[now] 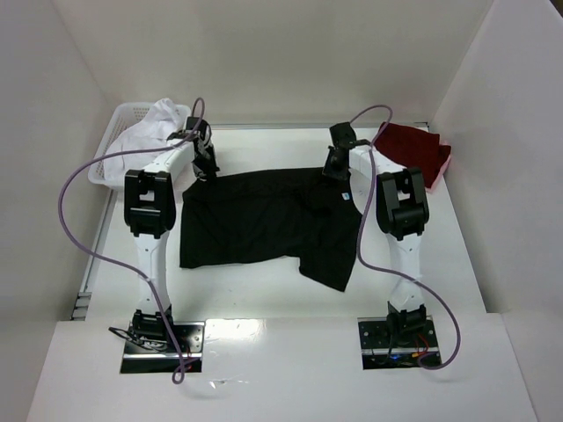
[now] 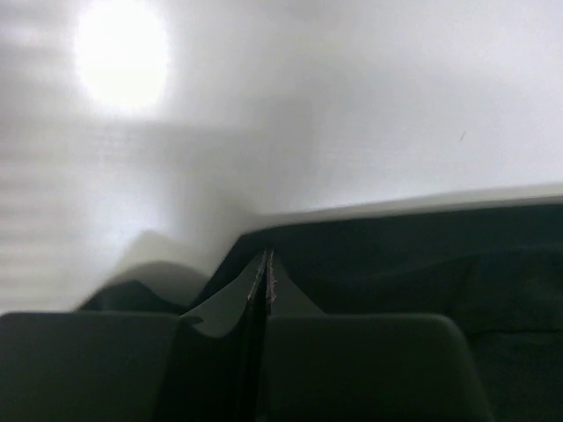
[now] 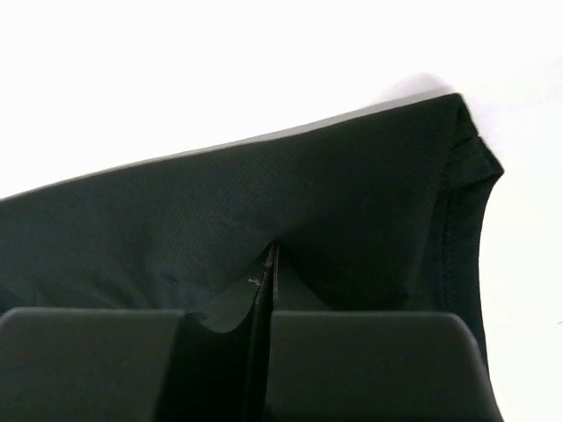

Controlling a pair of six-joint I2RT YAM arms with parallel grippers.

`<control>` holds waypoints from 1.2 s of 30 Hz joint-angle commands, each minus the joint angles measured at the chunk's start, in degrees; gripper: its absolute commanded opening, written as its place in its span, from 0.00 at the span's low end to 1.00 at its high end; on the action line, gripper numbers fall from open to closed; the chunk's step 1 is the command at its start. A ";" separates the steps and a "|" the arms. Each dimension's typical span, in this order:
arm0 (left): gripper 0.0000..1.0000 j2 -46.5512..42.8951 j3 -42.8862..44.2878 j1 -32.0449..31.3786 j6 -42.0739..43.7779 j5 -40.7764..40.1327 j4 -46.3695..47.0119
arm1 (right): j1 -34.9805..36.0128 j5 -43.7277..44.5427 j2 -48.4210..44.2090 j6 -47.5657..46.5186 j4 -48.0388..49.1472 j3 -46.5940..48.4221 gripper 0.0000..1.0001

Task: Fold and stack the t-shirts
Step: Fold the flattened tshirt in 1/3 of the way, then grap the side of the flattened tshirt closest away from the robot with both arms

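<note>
The black t-shirt [image 1: 255, 220] lies spread across the middle of the table [image 1: 264, 294], its far edge running between the two arms and one flap reaching down toward the near right. Its small blue neck label [image 1: 347, 195] shows close to the right arm. The left gripper [image 1: 207, 169] sits at the shirt's far left corner; in the left wrist view its fingers [image 2: 220, 308] are pressed flat together with the tips right at the edge of the dark cloth [image 2: 396, 272], clenched on that edge. The right gripper [image 1: 335, 171] is down on the far edge toward the shirt's right end; seen from its wrist, the gripper [image 3: 270, 255] is clamped tight, and the black fabric [image 3: 264, 193] puckers into the tips, so it is grasping the shirt. A dark red t-shirt [image 1: 412, 148] lies in the far right corner, well apart from the black one. At the far left corner a white lattice basket [image 1: 113, 145] holds a crumpled white t-shirt [image 1: 163, 119]
</note>
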 commanded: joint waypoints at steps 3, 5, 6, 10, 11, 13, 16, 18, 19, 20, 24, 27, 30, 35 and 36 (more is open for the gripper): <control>0.06 5.68 11.16 -0.26 1.66 0.34 -2.96 | -2.63 4.75 6.92 -2.74 -5.21 9.02 0.00; 0.09 6.92 14.78 -0.79 2.29 0.55 -3.38 | -3.24 4.75 7.63 -2.88 -5.97 11.02 0.00; 0.12 7.16 16.56 -0.79 2.51 0.55 -3.57 | -3.43 4.75 7.82 -2.88 -5.97 11.50 0.00; 0.18 7.25 21.25 -1.32 3.03 1.08 -4.19 | -4.29 5.45 6.56 -3.41 -4.83 11.73 0.00; 0.21 6.60 21.97 -1.32 3.03 1.08 -4.52 | -4.48 5.45 5.74 -3.41 -4.83 11.73 0.00; 0.30 4.16 22.20 -1.32 3.03 0.75 -4.71 | -4.48 5.45 3.71 -4.02 -3.62 10.31 0.00; 0.47 -2.81 19.47 -1.84 2.42 -0.06 -4.30 | -4.48 3.27 -2.46 -4.97 -0.94 7.41 0.20; 0.57 -8.48 14.29 -1.84 2.12 -0.36 -2.55 | -4.48 1.05 -8.98 -5.26 1.91 4.37 0.45; 0.64 -12.09 10.57 -1.84 1.89 -0.59 -1.32 | -4.48 0.71 -11.48 -5.26 2.87 1.39 0.57; 0.70 -14.77 7.45 -1.84 1.51 -0.59 0.38 | -4.48 0.23 -15.55 -5.26 4.20 -1.57 0.72; 0.88 -29.49 -10.47 -1.84 -2.35 0.22 5.84 | -4.48 -0.70 -29.32 -3.08 6.25 -14.58 1.00; 0.91 -38.27 -24.65 -1.84 -6.02 1.43 7.50 | -4.48 -1.75 -36.99 -1.02 5.99 -24.84 1.00; 0.91 -46.08 -36.70 -1.84 -11.00 3.89 7.50 | -4.48 -2.63 -46.10 3.73 3.33 -36.01 1.00; 0.91 -54.70 -49.03 -1.84 -18.54 2.96 7.50 | -2.52 -6.77 -60.90 13.51 -1.49 -53.01 1.00; 0.91 -56.65 -50.53 -1.84 -19.41 2.13 7.41 | -0.28 -6.77 -62.62 15.00 -2.84 -55.83 1.00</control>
